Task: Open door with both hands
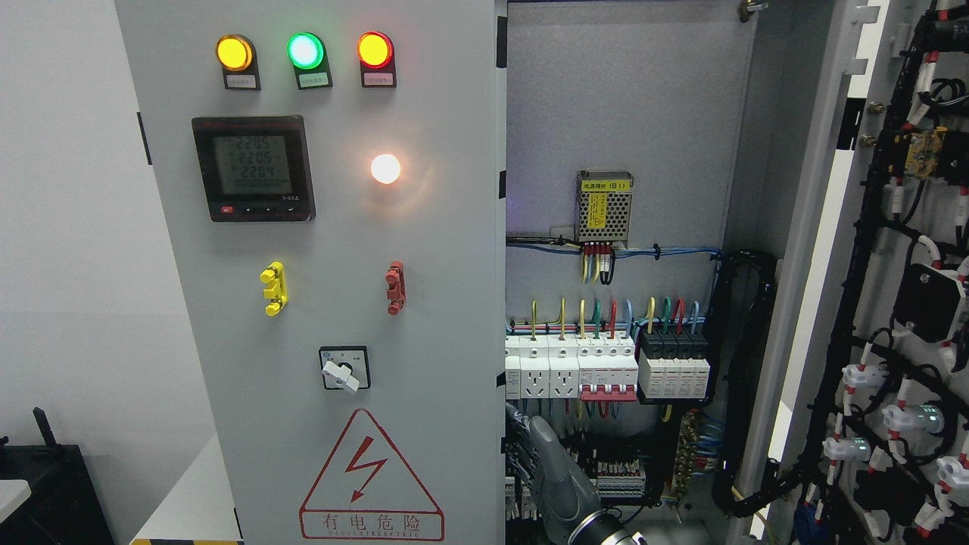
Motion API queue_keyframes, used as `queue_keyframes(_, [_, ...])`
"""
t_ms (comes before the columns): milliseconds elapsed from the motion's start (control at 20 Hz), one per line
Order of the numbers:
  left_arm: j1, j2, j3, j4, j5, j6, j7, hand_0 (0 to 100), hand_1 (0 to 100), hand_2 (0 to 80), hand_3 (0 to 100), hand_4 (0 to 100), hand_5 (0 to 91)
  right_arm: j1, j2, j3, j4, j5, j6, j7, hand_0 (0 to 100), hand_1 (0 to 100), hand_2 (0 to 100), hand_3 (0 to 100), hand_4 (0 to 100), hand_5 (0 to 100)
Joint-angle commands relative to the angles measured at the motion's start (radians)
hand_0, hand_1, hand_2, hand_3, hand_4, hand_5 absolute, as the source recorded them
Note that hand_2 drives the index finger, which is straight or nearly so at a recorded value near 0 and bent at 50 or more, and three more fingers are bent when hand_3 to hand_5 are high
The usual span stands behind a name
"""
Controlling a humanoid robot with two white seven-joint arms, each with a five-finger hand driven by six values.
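The grey cabinet's left door point(333, 227) is closed and carries four lit lamps, a meter and a rotary switch. The right door point(901, 318) is swung wide open to the right, with its wired inner side showing. Between them the cabinet interior point(621, 151) is exposed, with breakers and sockets. My right hand point(556, 473), grey, rises from the bottom edge just right of the middle. It reaches up and left to the left door's right edge point(501, 424), in front of the lower terminals. Its grip is hidden. The left arm does not show.
Breakers and sockets point(606, 367) run across the cabinet's middle, with a power supply point(603, 208) above them. Black cable bundles point(746, 378) hang by the right frame. A black box point(45, 484) stands at the lower left beside a white wall.
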Motion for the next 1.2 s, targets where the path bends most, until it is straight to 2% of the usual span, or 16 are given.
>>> queue_keyframes(0, [0.000, 0.000, -0.001, 0.000, 0.000, 0.000, -0.002, 0, 0, 0.0, 0, 4, 0.0, -0.003, -0.004, -0.002, 0.001, -0.013, 0.005, 0.008, 0, 0, 0, 0, 0, 0])
queue_keyframes(351, [0.000, 0.000, 0.000, 0.000, 0.000, 0.000, 0.000, 0, 0, 0.0, 0, 4, 0.0, -0.009, -0.004, -0.002, 0.004, -0.014, 0.007, 0.013, 0, 0, 0, 0, 0, 0])
queue_keyframes(451, [0.000, 0.000, 0.000, 0.000, 0.000, 0.000, -0.002, 0, 0, 0.0, 0, 4, 0.0, -0.009, -0.004, -0.002, 0.005, -0.032, 0.008, 0.039, 0, 0, 0, 0, 0, 0])
queue_keyframes(802, [0.000, 0.000, 0.000, 0.000, 0.000, 0.000, -0.002, 0, 0, 0.0, 0, 4, 0.0, -0.017, -0.007, -0.002, 0.005, -0.048, 0.010, 0.048, 0, 0, 0, 0, 0, 0])
queue_keyframes(952, [0.000, 0.000, 0.000, 0.000, 0.000, 0.000, 0.000, 0, 0, 0.0, 0, 4, 0.0, -0.017, -0.009, -0.003, 0.005, -0.048, 0.010, 0.077, 0, 0, 0, 0, 0, 0])
queue_keyframes(1152, [0.000, 0.000, -0.001, 0.000, 0.000, 0.000, 0.000, 0, 0, 0.0, 0, 4, 0.0, -0.017, -0.010, -0.003, 0.005, -0.048, 0.010, 0.079, 0, 0, 0, 0, 0, 0])
